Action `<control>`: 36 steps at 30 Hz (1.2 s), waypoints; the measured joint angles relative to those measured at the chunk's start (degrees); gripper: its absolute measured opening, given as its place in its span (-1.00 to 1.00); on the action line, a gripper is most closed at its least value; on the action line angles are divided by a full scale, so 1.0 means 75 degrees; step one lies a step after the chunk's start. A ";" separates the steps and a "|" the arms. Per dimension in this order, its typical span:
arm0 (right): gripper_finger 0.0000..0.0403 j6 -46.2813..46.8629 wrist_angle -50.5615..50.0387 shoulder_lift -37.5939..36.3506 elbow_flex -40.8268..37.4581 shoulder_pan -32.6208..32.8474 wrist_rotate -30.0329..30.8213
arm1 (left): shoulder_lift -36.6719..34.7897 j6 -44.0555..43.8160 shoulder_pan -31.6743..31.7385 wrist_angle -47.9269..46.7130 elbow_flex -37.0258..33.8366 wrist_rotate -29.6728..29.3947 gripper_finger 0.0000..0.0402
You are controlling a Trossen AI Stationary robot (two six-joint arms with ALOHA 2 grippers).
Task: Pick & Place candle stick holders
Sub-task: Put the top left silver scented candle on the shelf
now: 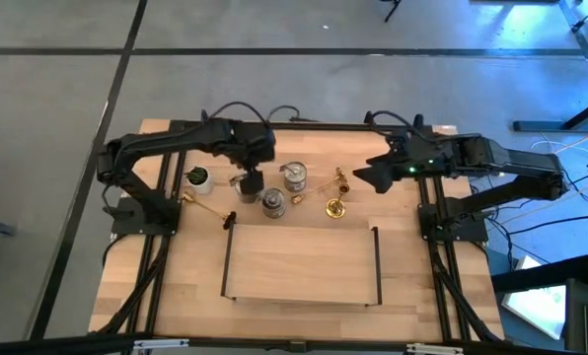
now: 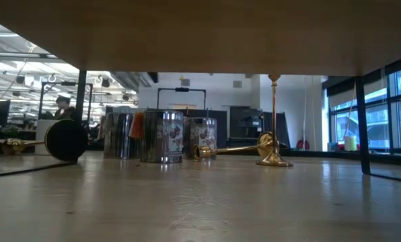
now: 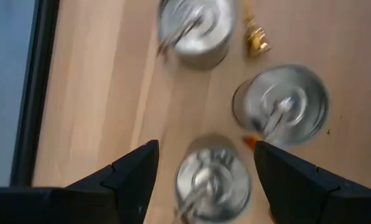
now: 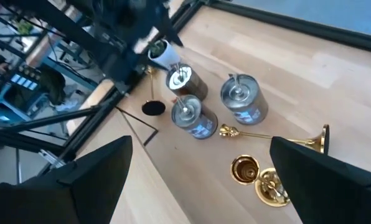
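None of the candle stick holders (image 1: 294, 187) sit in the tray (image 1: 302, 266) yet. We see left gripper (image 3: 204, 180) fingers part-open above a silver one (image 3: 213, 180), ungripped; right gripper (image 4: 198, 180) wide, empty.

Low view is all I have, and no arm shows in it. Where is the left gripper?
Observer: The left gripper is over the leftmost silver holder, with its open fingers still well above it and not closed on it.
Operator: And the right one?
Observer: The right gripper hangs open over the table, to the right of the gold holders, holding nothing.
Operator: Anything inside the dark-edged frame?
Observer: No holder lies inside the frame.
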 joint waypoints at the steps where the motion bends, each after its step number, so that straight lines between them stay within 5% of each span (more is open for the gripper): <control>1: 0.90 0.0001 0.0017 0.0070 0.0000 0.0000 0.0000 | -0.0062 -0.0206 0.0132 -0.0139 0.0000 0.0045 0.30; 9: 0.90 0.0147 0.0055 0.0549 -0.0003 0.0000 -0.0026 | -0.0480 -0.3448 0.1377 -0.0671 -0.0026 0.0667 0.30; 23: 0.90 -0.0227 0.0045 0.0627 -0.0006 0.0001 -0.0512 | -0.0887 -0.0443 0.0972 -0.0768 -0.0029 0.0583 0.30; 31: 0.90 -0.0946 0.0044 0.0627 -0.0006 0.0157 -0.0507 | -0.0887 -0.1745 0.0830 -0.0550 -0.0029 0.0850 0.30; 36: 0.90 -0.1221 0.0045 0.0627 -0.0006 0.0207 -0.0481 | -0.0870 -0.1547 0.0540 -0.0616 -0.0032 0.0437 0.30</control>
